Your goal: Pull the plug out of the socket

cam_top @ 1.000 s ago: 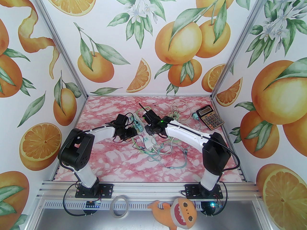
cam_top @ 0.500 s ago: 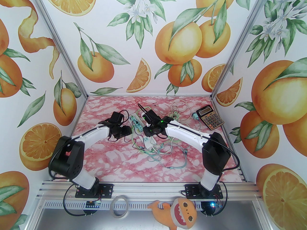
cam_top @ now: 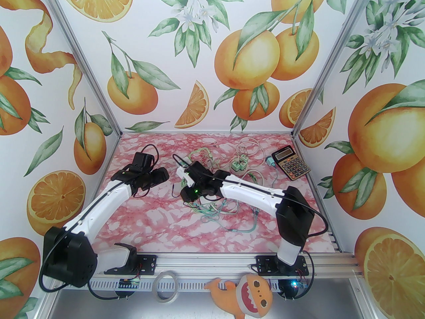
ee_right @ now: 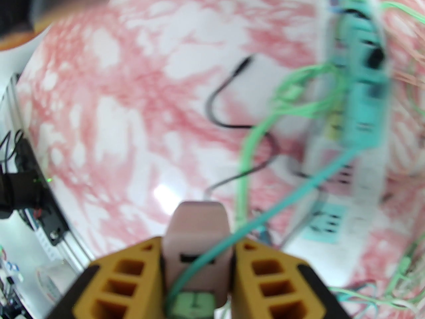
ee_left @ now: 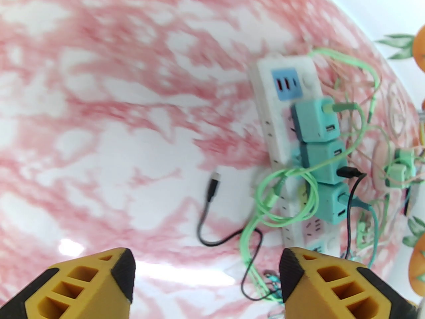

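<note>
Top cam looks down+fwd from high behind; L & R wrist cams, close-up, share the power strip point(ee_left: 272, 121).

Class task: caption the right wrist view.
Right end effector grips a pink plug, held apart from the white power strip.

Both arms are built in the same way. The left arm point(cam_top: 99, 204) and the right arm point(cam_top: 252, 191) have long links under smooth white shells, and the joints between them sit in bulky black housings. Each arm is fixed on a flat black base plate point(cam_top: 147, 265) with small screws in it. A thin black cable point(cam_top: 325, 221) leaves the big joint housing in a loose bow, and a dark line runs along the white shell. A small green light point(cam_top: 196, 190) glows on the black wrist of the right arm. The jaws are two yellow-orange fingers point(ee_left: 79, 279) with rectangular hollow cells and black tips.
</note>
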